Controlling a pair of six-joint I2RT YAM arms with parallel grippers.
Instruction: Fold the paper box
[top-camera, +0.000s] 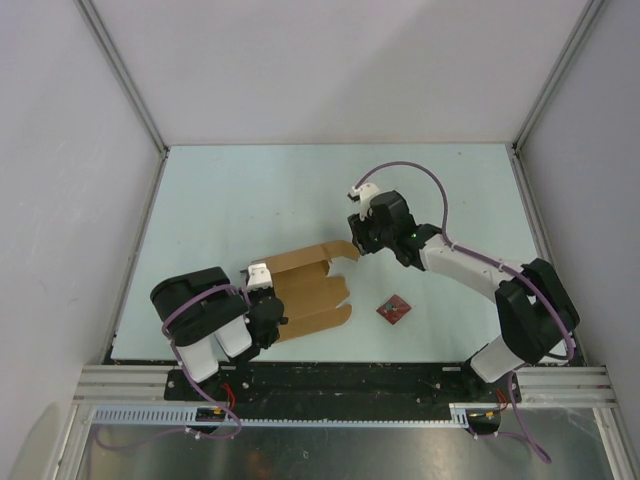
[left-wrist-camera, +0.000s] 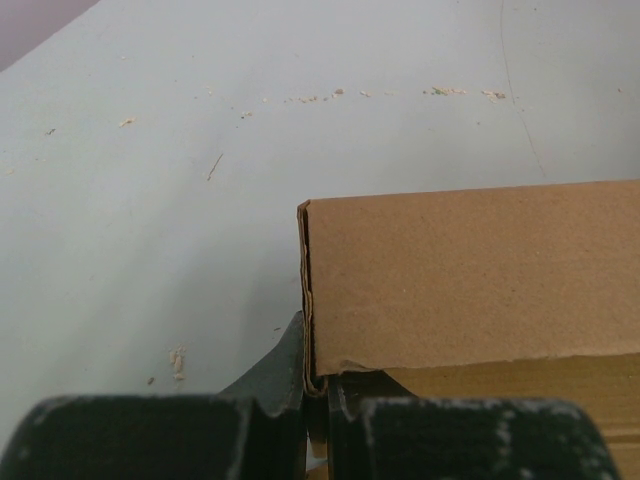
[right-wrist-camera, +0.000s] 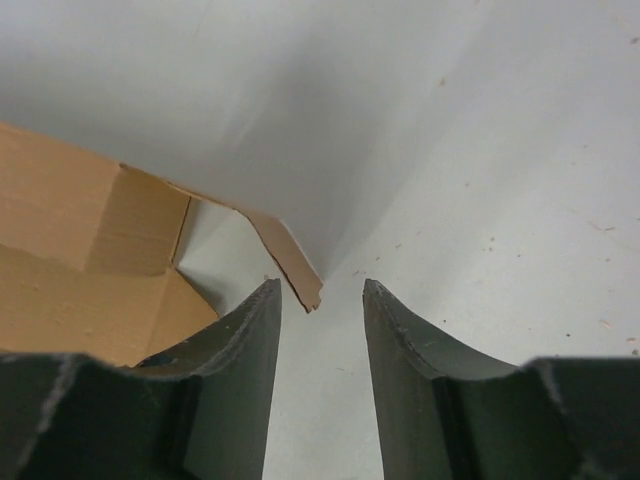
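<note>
The paper box (top-camera: 310, 290) is a brown cardboard sheet lying partly folded on the pale table between the two arms. My left gripper (top-camera: 272, 308) is shut on its far left corner. In the left wrist view the jaws (left-wrist-camera: 322, 395) pinch a doubled cardboard edge, and a panel of the paper box (left-wrist-camera: 470, 270) stretches away to the right. My right gripper (top-camera: 357, 247) stands open at the box's far right corner. In the right wrist view a raised flap tip (right-wrist-camera: 300, 272) pokes between the open fingers (right-wrist-camera: 255, 340) of that gripper (right-wrist-camera: 320, 292), and nothing is gripped.
A small dark red square (top-camera: 393, 309) lies on the table right of the box, near the front edge. Pale walls with metal posts enclose the table on three sides. The arm bases stand on a black rail along the near edge.
</note>
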